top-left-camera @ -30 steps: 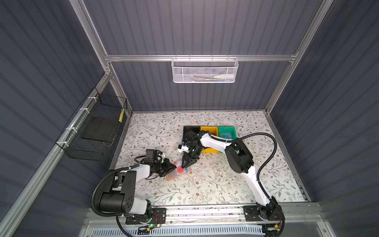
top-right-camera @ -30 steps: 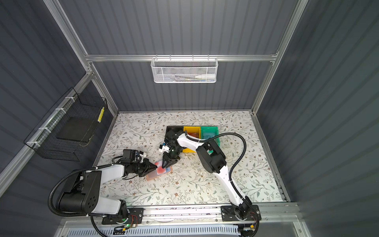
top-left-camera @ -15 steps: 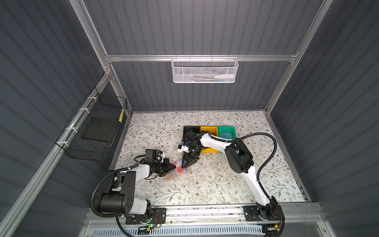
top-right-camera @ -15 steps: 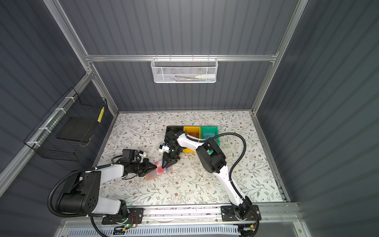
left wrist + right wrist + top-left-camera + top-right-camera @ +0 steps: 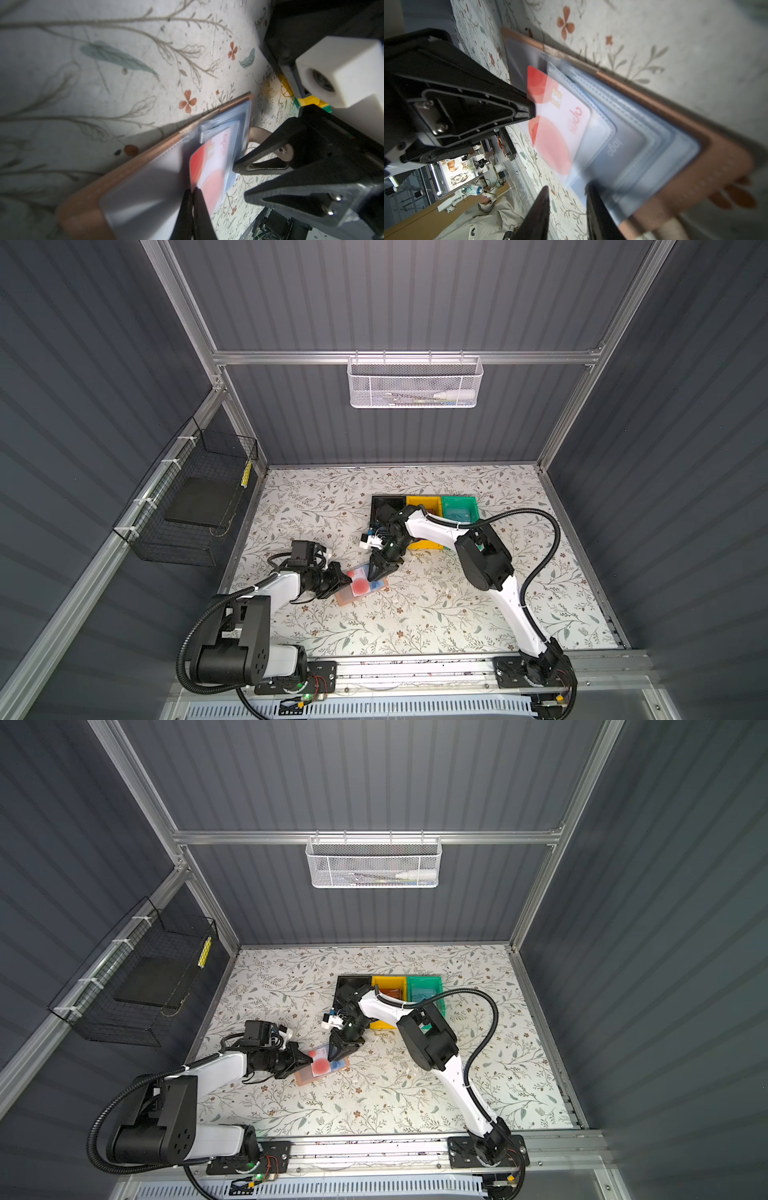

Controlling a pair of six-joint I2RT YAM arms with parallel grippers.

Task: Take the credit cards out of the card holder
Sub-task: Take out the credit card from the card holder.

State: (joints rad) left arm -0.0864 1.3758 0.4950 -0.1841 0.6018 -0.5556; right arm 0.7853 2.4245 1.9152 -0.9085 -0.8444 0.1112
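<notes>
The flat tan booklet-like card holder [image 5: 343,600] lies open on the flower-printed tabletop [image 5: 419,616], left of centre and toward the near side. Its translucent bluish plastic sleeves [image 5: 654,145] face up. Its long axis slants from near-left to far-right, and the two arms meet over it from opposite ends.

A thin red-and-white plastic credit card [image 5: 209,166] lies in the top sleeve. Its red end sticks out toward the left arm, and its printed end looks hazy, as if it is under the plastic. The card's short side seems to follow the holder's length, so the way out is toward the left, straight back along the left arm's reach.

The left gripper [image 5: 348,578] is the nearer one. Its jaws are pressed together on the exposed red edge of the card.

The right gripper [image 5: 375,574] comes down at the far-right end with its jaws partly apart. One fingertip [image 5: 238,167] touches the edge of the sleeves, and the other hangs just off the holder's side. I judge that it is bracing the holder, not gripping it.

The coming pull depends on this opposition. The card has to slide left along its short side while the holder is held from the right. A crooked pull would probably jam the card in the sleeve mouth or drag the whole booklet along.
</notes>
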